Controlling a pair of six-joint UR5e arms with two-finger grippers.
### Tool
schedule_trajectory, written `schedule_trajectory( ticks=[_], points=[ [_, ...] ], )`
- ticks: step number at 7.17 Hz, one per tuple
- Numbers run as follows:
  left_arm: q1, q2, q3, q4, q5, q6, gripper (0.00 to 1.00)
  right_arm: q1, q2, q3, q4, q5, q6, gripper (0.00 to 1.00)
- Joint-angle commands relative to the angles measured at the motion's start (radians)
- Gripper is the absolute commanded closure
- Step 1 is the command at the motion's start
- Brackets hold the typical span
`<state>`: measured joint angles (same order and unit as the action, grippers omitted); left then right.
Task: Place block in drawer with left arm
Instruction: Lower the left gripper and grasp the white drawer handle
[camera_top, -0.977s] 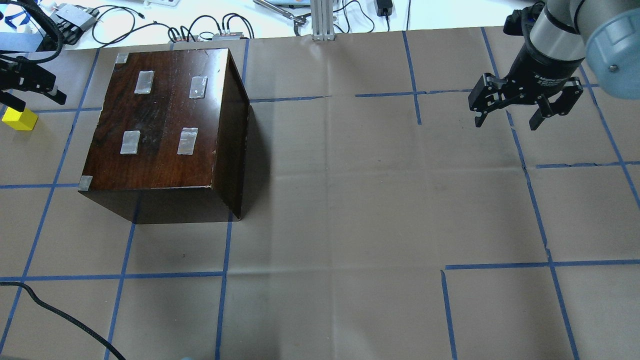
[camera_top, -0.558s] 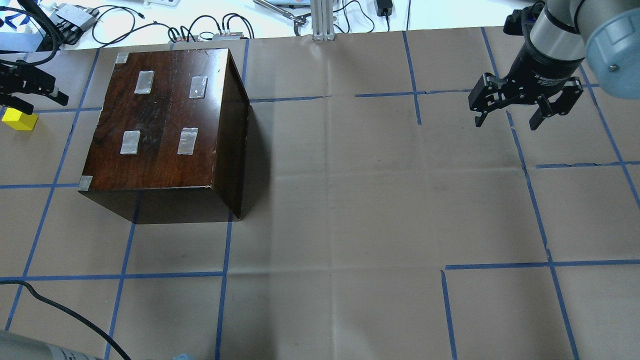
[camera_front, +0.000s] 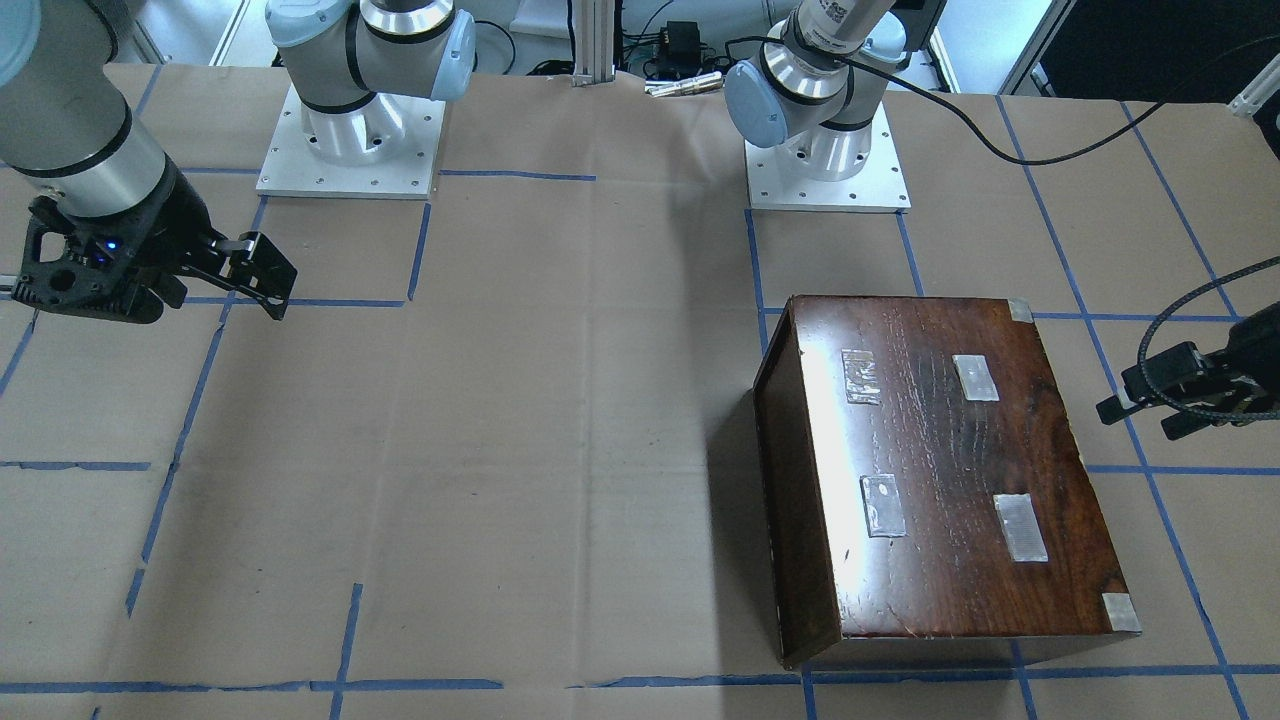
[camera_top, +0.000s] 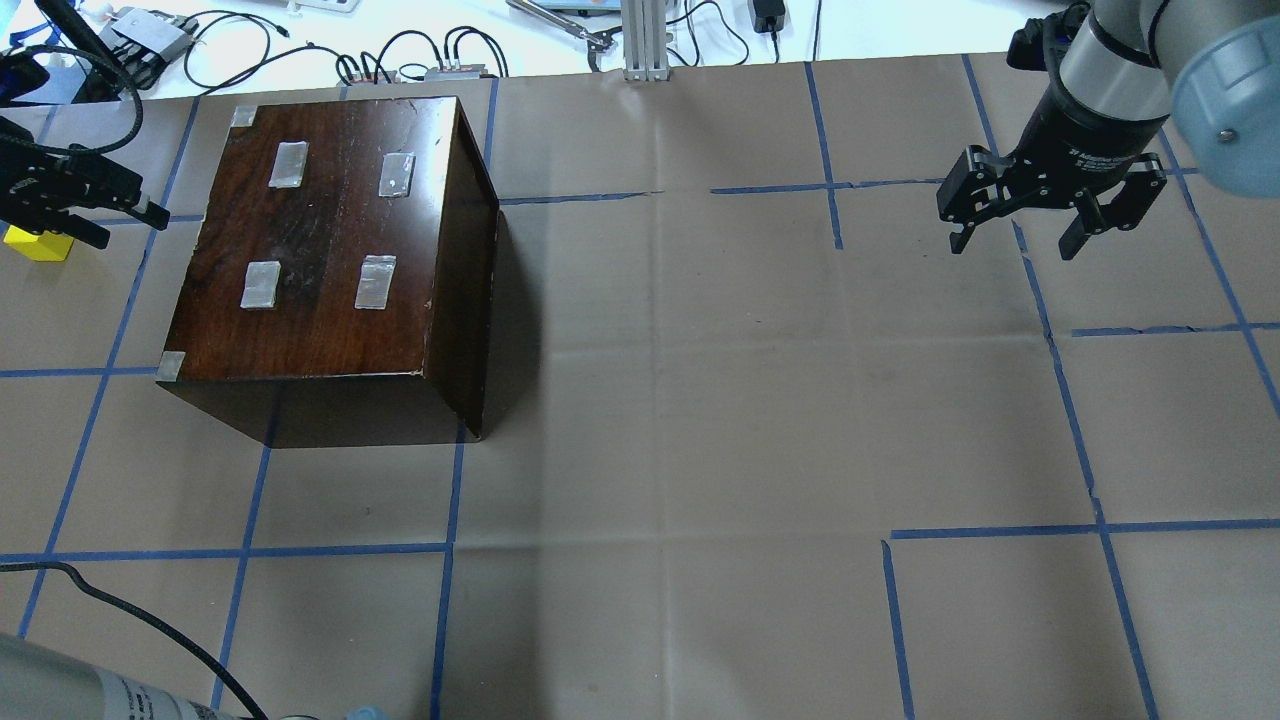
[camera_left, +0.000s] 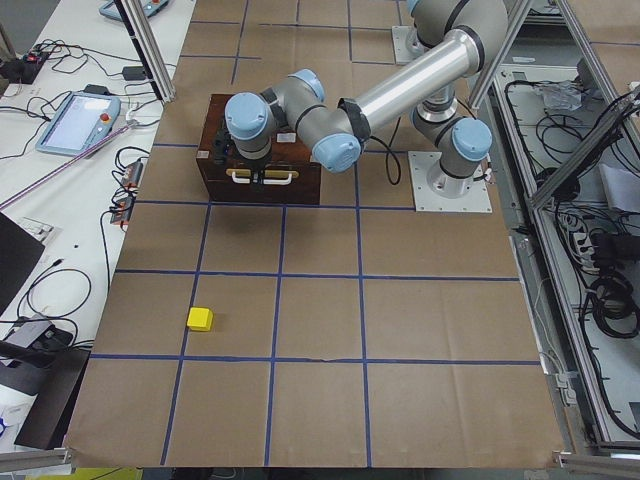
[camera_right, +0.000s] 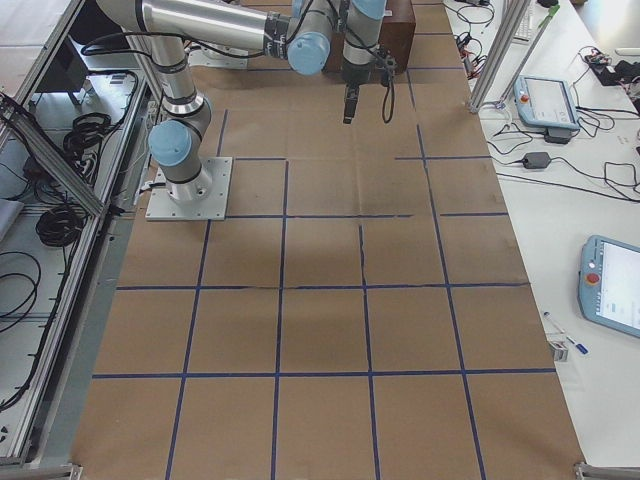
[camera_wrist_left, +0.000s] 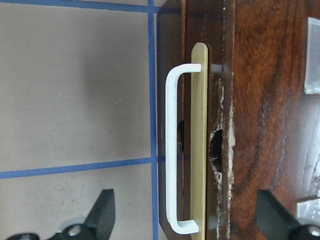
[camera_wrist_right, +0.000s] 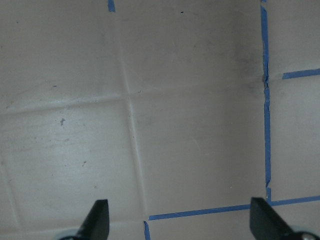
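**Step in hand:** open the drawer (camera_left: 300, 180). It sits fully shut in the cabinet (camera_top: 320, 250), so the block cannot go in yet.

**State.**
- The left tool (camera_wrist_left: 185, 200) is spread wide and holds nothing. It hangs above the white handle (camera_wrist_left: 172, 150) on the cabinet's left face.
- The right tool (camera_top: 1012, 240) is also wide and empty, well apart over the right of the worktop (camera_top: 700, 420).
- The block (camera_left: 200, 319) lies on the worktop to the left of the cabinet, well apart from it and roughly in line with the drawer's travel.

**Procedure.**
1. Check clearance. In the left wrist view one finger (camera_wrist_left: 102, 210) stands outside the handle and the other stands over the cabinet top. A straight descent at this width would probably strike the top, so narrow the opening or shift left first.
2. Put one finger into the gap between handle and drawer front, near the handle's middle, so the drawer does not skew.
3. Close firmly, then pull straight left along the slide.

**Caution.** The cabinet appears unfixed, and a jerky pull may drag it. Stop the pull short of the block.
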<state>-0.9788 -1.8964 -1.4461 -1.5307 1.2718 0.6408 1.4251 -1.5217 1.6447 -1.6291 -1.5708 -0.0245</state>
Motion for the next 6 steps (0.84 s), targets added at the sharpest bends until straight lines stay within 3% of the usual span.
schedule_trajectory(
  ticks=[1, 6],
  points=[
    [0.000, -0.033, -0.002, 0.000, -0.003, 0.013, 0.01, 0.000, 0.000, 0.000, 0.000, 0.000, 0.000, 0.00],
    [0.000, -0.084, 0.007, 0.003, -0.003, 0.026, 0.02, 0.000, 0.000, 0.001, 0.000, 0.000, 0.000, 0.00]
  ],
)
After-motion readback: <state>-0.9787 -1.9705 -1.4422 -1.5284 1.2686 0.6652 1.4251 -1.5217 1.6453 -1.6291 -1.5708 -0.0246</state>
